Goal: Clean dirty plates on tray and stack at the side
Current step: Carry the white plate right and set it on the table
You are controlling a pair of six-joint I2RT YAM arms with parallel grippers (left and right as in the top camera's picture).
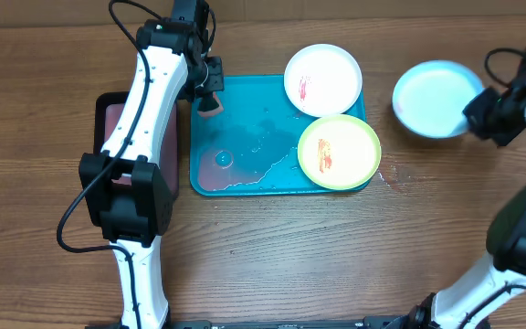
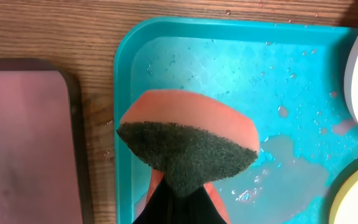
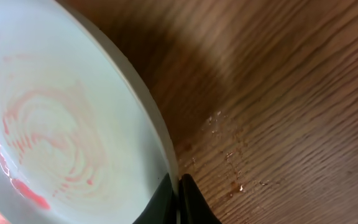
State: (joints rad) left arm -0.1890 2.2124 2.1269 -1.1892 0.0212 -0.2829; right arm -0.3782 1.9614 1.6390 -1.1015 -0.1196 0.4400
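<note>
The wooden table (image 1: pixel 336 256) carries two trays side by side. The larger, the teal tray (image 1: pixel 245 128), sits at the middle. The smaller black tray (image 1: pixel 112 123), pinkish inside, lies just to its left, partly under the left arm, and nothing shows in the part that can be seen.

There are three plates. Two are on the teal tray's right half:
- The white plate (image 1: pixel 323 79) is at the far right corner and overhangs the far rim.
- The yellow-green plate (image 1: pixel 339 152) is at the near right corner, its edge over the right rim.

Each of these two bears a red-orange smear. The tray's left half is bare but for a shallow puddle (image 1: pixel 245 174) and scattered droplets.

The pale blue plate (image 1: pixel 432 98) is off the tray, well to its right, with bare wood between them. The right wrist view shows faint pink swirls inside it. The right gripper (image 1: pixel 482 114) is clenched on its right rim. Whether the plate rests on the table I cannot tell.

The left gripper (image 1: pixel 210 96) grasps the one sponge (image 1: pixel 211 105), orange with a dark scouring face, above the tray's far left corner.

The near side of the table is open wood. Small specks (image 1: pixel 391 174) lie just right of the tray.
</note>
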